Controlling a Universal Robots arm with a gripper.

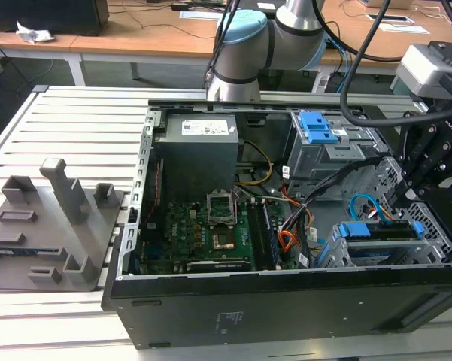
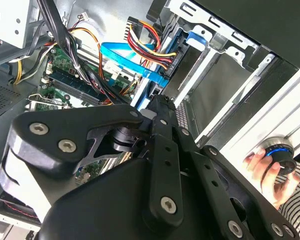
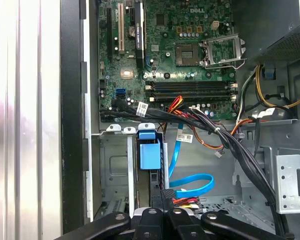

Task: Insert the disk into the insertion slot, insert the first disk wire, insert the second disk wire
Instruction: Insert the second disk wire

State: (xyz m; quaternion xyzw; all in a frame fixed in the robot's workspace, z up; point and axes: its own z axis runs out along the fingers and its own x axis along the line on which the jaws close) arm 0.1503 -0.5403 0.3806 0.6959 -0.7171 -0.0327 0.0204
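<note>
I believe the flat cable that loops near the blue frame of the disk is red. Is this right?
Not quite: the flat cable is blue, not red. The first wrist view shows it looping near the blue frame of the disk.

The big work table [image 1: 75, 120] is made of long silver metal strips with thin gaps between them. Behind it, in the exterior view, stand wooden desks [image 1: 135, 34] with white legs and black cables on top. The floor [image 1: 7, 83] under them is dark.
</note>
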